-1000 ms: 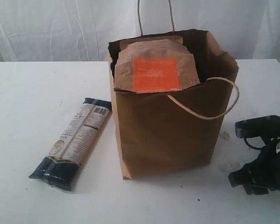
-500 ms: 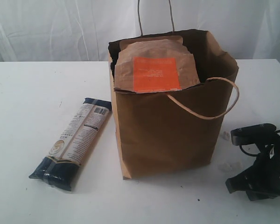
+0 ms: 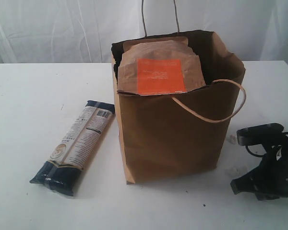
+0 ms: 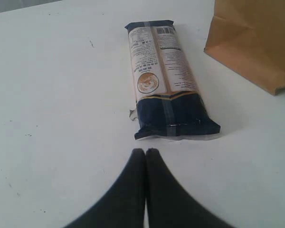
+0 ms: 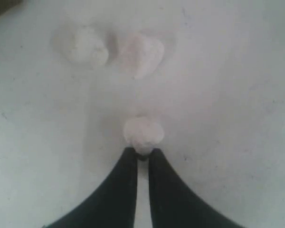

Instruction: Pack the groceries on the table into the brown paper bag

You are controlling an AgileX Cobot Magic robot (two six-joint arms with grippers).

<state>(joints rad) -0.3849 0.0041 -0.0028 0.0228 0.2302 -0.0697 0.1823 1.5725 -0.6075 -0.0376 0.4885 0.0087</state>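
The brown paper bag (image 3: pixel 173 139) stands upright mid-table, and the brown orange-labelled pouch (image 3: pixel 158 67) sticks out of its top. Left of it, the long dark-blue-and-beige pasta packet (image 3: pixel 74 146) lies flat on the white table (image 3: pixel 29 105). In the left wrist view my left gripper (image 4: pixel 146 151) is shut and empty, a short way from the packet's (image 4: pixel 166 80) dark end, with the bag's corner (image 4: pixel 256 42) beyond. My right gripper (image 3: pixel 238 184) sits low on the table to the right of the bag. Its tips (image 5: pixel 142 153) are pinched on a small white lump (image 5: pixel 143 133). Jar, can, carton and bottle are out of view.
Two more small white lumps (image 5: pixel 88 47) (image 5: pixel 145 52) lie on the table ahead of my right gripper. One twine handle (image 3: pixel 216 103) droops over the bag's front, the other (image 3: pixel 159 14) stands up behind. A white curtain hangs at the back.
My right arm has shifted slightly, dipping and then settling low near the white lumps. The bag, pouch and pasta packet have not moved.
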